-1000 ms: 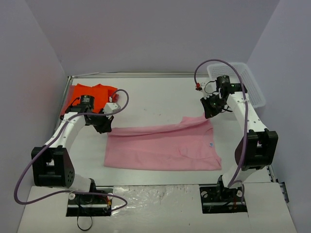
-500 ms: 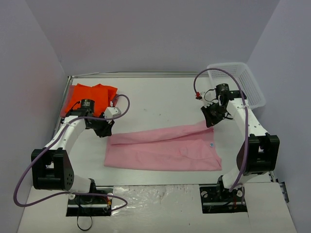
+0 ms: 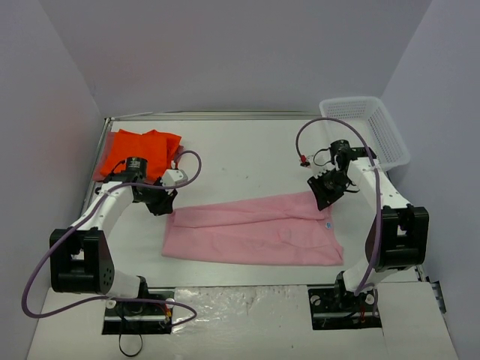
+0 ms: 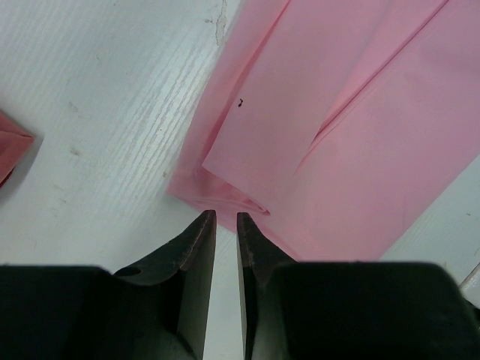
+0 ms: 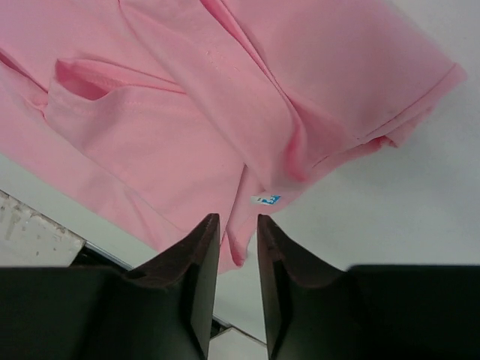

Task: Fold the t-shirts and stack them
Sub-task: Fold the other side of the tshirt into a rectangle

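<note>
From above, at mid-counter (image 3: 247, 146), the pink shirt (image 3: 251, 232) lies flat as a long, folded strip. The orange shirt (image 3: 139, 146) sits crumpled in the far left corner, well apart from it. A white basket (image 3: 375, 131) stands at the far right. The left claw (image 3: 161, 204) hangs just beside the pink shirt's far left corner, and the right claw (image 3: 324, 196) is at its far right corner.

At the left wrist, the left claw (image 4: 223, 217) has its fingers (image 4: 199, 247) slightly apart with only bare counter (image 4: 112, 97) in the slit; it pinches nothing. The pink shirt's (image 4: 330, 112) layered corner lies just beyond the tips. A bit of reddish cloth (image 4: 11, 146) shows at the left edge, perhaps the orange shirt.

At the right wrist, the right claw (image 5: 236, 221) is also parted a little, with its fingers (image 5: 202, 255) over the pink shirt's (image 5: 187, 127) edge. Cloth shows in the gap, but seemingly below it, not gripped. A small white and blue tag (image 5: 264, 199) lies on the hem just ahead of the tips, and the sleeve's hem reaches onto the counter (image 5: 390, 202).
</note>
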Tool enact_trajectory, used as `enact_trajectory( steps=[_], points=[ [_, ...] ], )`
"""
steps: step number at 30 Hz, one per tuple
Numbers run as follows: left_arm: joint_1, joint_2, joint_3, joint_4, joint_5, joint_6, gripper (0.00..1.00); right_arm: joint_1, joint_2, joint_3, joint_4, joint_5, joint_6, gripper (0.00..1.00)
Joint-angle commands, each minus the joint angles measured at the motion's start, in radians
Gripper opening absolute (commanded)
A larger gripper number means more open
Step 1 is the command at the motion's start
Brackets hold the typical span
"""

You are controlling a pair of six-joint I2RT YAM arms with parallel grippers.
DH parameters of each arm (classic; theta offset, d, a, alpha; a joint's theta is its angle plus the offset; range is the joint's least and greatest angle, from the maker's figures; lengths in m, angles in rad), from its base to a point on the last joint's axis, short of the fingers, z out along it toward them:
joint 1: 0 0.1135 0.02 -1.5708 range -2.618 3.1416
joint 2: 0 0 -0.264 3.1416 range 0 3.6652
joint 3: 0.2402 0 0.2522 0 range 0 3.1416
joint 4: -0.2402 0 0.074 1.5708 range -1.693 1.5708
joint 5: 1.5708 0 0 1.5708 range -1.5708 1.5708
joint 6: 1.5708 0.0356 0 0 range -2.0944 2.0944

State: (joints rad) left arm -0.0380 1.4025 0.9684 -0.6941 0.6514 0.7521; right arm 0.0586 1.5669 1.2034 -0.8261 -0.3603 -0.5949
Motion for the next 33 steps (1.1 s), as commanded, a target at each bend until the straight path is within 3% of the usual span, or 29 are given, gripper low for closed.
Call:
enact_trajectory(
  steps=[1, 3, 13, 16, 23, 33],
  points=[
    [0.006, 0.004, -0.007, 0.018, 0.025, 0.015, 0.17, -0.003, 0.021, -0.019, -0.074, -0.006, -0.043, 0.26],
    [0.006, 0.009, -0.007, 0.018, 0.025, 0.015, 0.18, -0.002, 0.033, -0.028, -0.105, -0.008, -0.071, 0.33],
    [0.007, 0.003, -0.004, 0.004, 0.028, -0.005, 0.18, 0.004, 0.079, 0.071, -0.142, -0.026, -0.103, 0.39],
    [0.02, -0.008, 0.007, -0.031, 0.057, -0.014, 0.18, 0.017, 0.149, 0.142, -0.153, -0.065, -0.112, 0.39],
    [0.101, -0.023, 0.055, -0.231, 0.191, 0.032, 0.31, 0.066, 0.372, 0.254, -0.156, -0.17, -0.146, 0.39],
    [0.142, -0.129, -0.003, -0.24, 0.134, 0.05, 0.32, 0.113, 0.55, 0.351, -0.159, -0.232, -0.175, 0.39]
  ],
)
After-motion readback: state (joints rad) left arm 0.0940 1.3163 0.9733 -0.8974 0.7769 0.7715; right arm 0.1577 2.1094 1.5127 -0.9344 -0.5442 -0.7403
